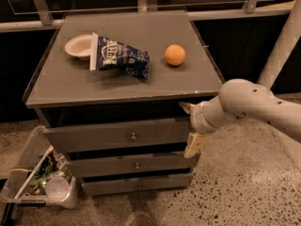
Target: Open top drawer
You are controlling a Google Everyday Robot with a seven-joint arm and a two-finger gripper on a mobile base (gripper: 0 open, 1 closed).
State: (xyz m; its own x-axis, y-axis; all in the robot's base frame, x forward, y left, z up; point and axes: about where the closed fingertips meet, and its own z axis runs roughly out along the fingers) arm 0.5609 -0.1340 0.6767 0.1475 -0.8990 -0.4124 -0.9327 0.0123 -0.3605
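Wide-spread jaws on the gripper (190, 126), one finger high and one low at the right edge of the top drawer (108, 135). Well apart from its centre knob (133, 137). Speckled floor (225, 192) in front; bin (28, 182) crowding the cabinet's lower left corner.

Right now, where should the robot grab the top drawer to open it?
Grab the small round knob in the middle of the top drawer, coming straight from the front. Its front is flat; only the knob sticks out. The gripper is open by the drawer's right end.
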